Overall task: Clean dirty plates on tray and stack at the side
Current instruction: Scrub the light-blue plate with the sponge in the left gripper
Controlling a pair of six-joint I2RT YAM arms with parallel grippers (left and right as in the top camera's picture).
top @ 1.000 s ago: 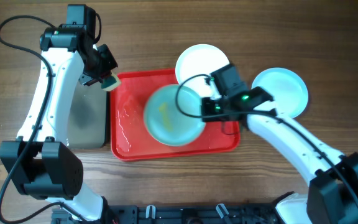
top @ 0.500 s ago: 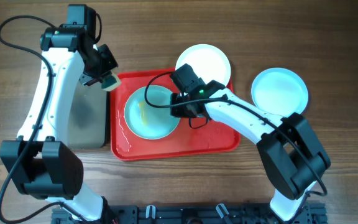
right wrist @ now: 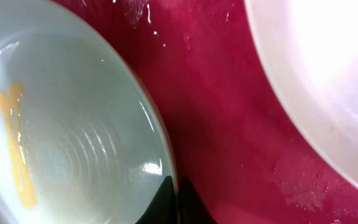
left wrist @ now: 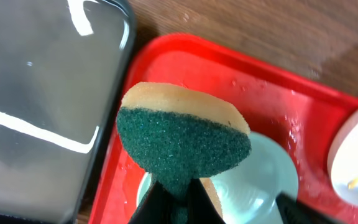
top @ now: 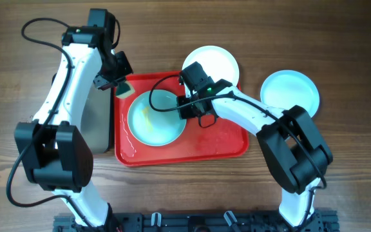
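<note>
On the red tray (top: pixel 227 147) a mint-blue plate (top: pixel 153 119) with a yellow smear (right wrist: pixel 14 146) sits toward the left side, and the right pincer (top: pixel 187 108) is clenched on its right rim. Above the tray's far left corner the left pincer (top: pixel 118 82) grasps a green-and-yellow sponge (left wrist: pixel 182 140). One white plate (top: pixel 212 63) overlaps the tray's far rim; a second mint-blue plate (top: pixel 290 95) lies on the desk (top: pixel 340 51), well apart to the right.

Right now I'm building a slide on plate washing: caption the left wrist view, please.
Left gripper pinches a green-faced yellow sponge over the red tray corner, mint plate below, black tray alongside.
</note>
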